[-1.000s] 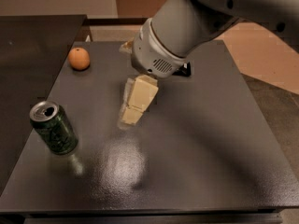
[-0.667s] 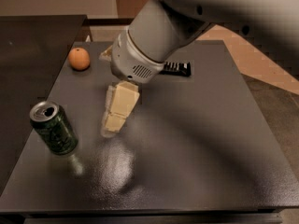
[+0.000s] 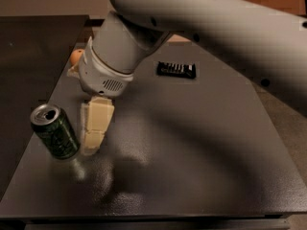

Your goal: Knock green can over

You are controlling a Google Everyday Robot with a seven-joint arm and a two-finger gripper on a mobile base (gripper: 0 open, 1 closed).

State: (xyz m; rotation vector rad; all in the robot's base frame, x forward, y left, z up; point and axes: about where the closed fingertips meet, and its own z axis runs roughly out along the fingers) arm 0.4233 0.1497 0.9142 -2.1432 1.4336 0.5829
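The green can [image 3: 55,131] stands on the dark table [image 3: 192,152] at the front left, upright, its silver top with the pull-tab opening facing up. My gripper [image 3: 94,128] hangs from the big grey arm just to the right of the can, its cream-coloured fingers pointing down and very close to the can's side. I cannot tell whether it touches the can.
A round orange fruit [image 3: 76,57] sits at the back left, partly hidden behind the arm. A flat black ridged bar [image 3: 176,69] lies at the back middle. The table's left edge runs close beside the can.
The arm has swung left and forward, bringing the gripper from the table's middle to right beside the can. The can has not visibly moved.
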